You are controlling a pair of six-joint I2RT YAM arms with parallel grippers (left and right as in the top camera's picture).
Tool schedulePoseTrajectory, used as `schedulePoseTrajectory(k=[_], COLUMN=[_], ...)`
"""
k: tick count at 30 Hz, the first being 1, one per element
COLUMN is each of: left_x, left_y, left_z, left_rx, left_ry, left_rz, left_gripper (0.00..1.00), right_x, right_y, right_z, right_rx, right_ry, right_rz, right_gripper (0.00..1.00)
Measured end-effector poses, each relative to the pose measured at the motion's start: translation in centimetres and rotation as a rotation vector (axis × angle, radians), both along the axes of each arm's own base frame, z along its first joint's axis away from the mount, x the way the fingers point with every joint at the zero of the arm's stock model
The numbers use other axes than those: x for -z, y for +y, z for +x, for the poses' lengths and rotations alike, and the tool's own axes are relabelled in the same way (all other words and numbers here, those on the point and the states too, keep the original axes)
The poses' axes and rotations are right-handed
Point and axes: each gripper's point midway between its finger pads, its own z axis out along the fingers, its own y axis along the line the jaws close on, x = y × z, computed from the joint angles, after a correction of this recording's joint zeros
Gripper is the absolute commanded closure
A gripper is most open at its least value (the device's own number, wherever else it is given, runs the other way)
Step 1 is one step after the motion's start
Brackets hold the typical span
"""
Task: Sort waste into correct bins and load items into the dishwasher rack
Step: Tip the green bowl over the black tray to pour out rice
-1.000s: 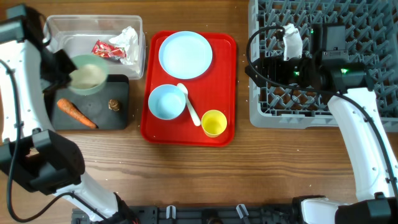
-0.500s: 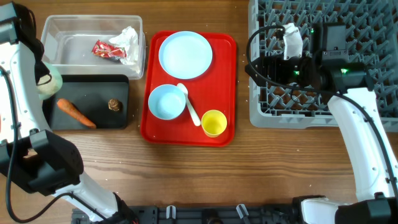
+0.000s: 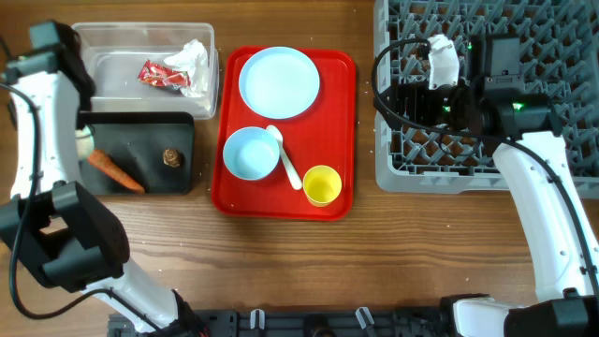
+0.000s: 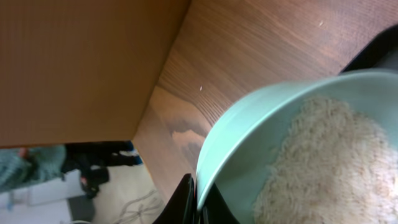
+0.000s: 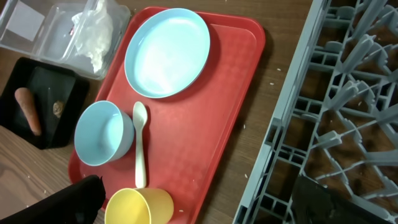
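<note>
My left gripper (image 4: 200, 202) is shut on the rim of the pale green bowl (image 4: 261, 143), which holds white rice-like grains (image 4: 323, 168) and is tilted at the black tray's left end. In the overhead view only a sliver of the bowl (image 3: 83, 139) shows beside the arm. The clear tub (image 3: 94, 42) holds the napkin (image 3: 192, 58) and red wrapper (image 3: 157, 73). The black tray (image 3: 140, 178) holds the carrot (image 3: 114, 168) and brown lump (image 3: 171, 157). My right gripper (image 5: 199, 199) is open and empty, over the left side of the grey rack (image 3: 524, 28).
The red tray (image 3: 342, 122) holds the light blue plate (image 3: 278, 82), light blue bowl (image 3: 251, 153), white spoon (image 3: 285, 157) and yellow cup (image 3: 322, 184). The rack stands at the right, close to the tray. A few grains lie on the wood.
My left arm has carried the pale green bowl left, from above the black tray to its left end, where the arm now mostly hides it. The right arm has not moved.
</note>
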Motion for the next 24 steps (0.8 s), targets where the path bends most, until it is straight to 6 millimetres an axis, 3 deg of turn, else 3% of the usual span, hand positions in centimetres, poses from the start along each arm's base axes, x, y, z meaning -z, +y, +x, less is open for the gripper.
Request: schedulePoseTrajectory(k=[4,7,24], left_x=[1.5,1.1,-6.1], left_y=[-1.7,-2.6,-5.0], left_z=[1.3,2.4,3.4], left_rx=[0.059,0.093,0.136], left_ry=[0.013,0.003,0.073], left_rz=[0.055,0.135,0.588], left_gripper=[0.96,0.96,0.96], right_x=[0.0,0.0,0.0], right_y=[0.0,0.0,0.0], right_z=[0.0,0.0,0.0], right_rx=[0.0,0.0,0.0], right_ry=[0.0,-0.001,0.001], right_rz=[0.0,0.0,0.0], right_gripper=[0.0,0.0,0.0])
